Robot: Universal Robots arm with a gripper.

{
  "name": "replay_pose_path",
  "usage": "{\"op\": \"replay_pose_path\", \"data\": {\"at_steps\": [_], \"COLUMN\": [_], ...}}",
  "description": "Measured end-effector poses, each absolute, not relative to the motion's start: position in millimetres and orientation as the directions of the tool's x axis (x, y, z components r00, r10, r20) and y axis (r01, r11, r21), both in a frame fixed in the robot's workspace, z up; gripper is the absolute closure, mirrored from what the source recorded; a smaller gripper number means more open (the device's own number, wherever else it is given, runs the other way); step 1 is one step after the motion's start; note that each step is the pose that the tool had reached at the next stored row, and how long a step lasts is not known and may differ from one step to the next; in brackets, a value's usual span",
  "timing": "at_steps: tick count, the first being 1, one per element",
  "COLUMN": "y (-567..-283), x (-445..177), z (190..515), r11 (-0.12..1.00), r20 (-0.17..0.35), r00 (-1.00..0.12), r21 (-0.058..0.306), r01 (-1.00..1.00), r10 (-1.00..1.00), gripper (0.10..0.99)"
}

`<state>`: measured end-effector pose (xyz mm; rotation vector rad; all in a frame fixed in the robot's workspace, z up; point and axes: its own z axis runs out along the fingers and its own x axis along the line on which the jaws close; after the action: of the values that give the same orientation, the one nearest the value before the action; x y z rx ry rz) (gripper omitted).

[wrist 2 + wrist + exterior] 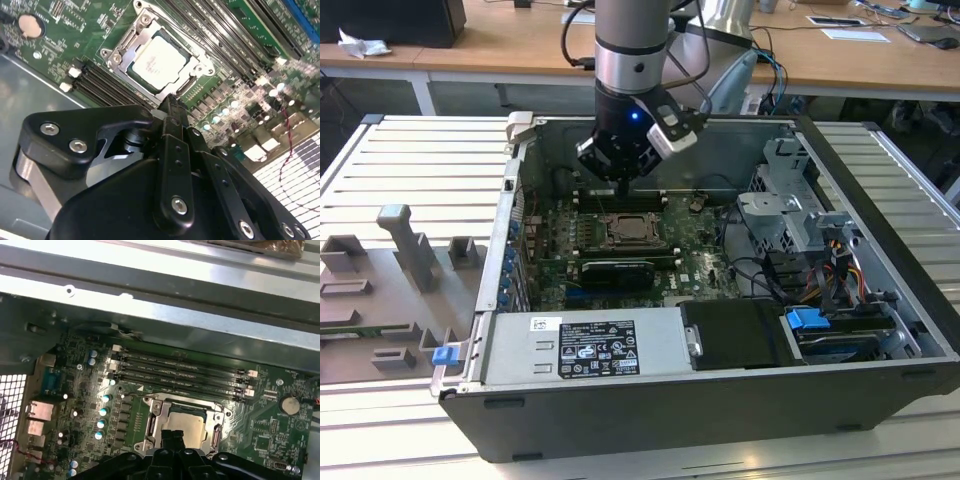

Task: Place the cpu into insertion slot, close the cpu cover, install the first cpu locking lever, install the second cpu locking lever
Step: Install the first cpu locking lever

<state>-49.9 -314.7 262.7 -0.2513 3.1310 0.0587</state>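
The black-fingered gripper hangs at the edge of the small square dark insertion slot. Its fingers are pinched together and grasp nothing; contact with the frame cannot be told. The flat, pale beige-silver square cpu sits in that slot. The silvery metal frame cpu cover lies flat around it.

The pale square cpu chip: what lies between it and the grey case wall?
Long black memory slots in parallel rows, in the first wrist view.

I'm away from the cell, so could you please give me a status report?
Gripper shut, close above the cpu. Cpu seated, cpu cover down around it. Nothing in the way.
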Motion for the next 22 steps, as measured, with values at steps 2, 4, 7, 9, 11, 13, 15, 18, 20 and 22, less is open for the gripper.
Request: {"op": "replay_pose_path", "data": {"at_steps": [2, 4, 7, 9, 11, 13, 15, 18, 20, 22], "y": [-315, -315, -315, -315, -315, -315, -315, -314, -313, -309], "x": [-50, -51, -55, -61, -69, -84, -91, -102, -103, -103], "z": [262, 262, 262, 262, 262, 262, 262, 262, 262, 262], "r11": [0.992, 0.995, 0.995, 0.995, 0.995, 0.995, 0.995, 0.995, 0.995, 0.995], "r20": [-0.003, -0.003, -0.003, -0.003, -0.004, -0.004, -0.005, -0.006, -0.006, -0.006], "r00": [-0.993, -0.995, -0.996, -0.996, -0.996, -0.996, -0.995, -0.995, -0.995, -0.995], "r21": [0.037, 0.037, 0.037, 0.037, 0.037, 0.037, 0.037, 0.037, 0.037, 0.037], "r01": [-0.122, -0.096, -0.094, -0.094, -0.095, -0.094, -0.095, -0.095, -0.095, -0.095], "r10": [-0.122, -0.096, -0.094, -0.094, -0.094, -0.094, -0.095, -0.095, -0.095, -0.095], "gripper": [0.980, 0.980, 0.980, 0.980, 0.980, 0.980, 0.980, 0.980, 0.980, 0.980]}}
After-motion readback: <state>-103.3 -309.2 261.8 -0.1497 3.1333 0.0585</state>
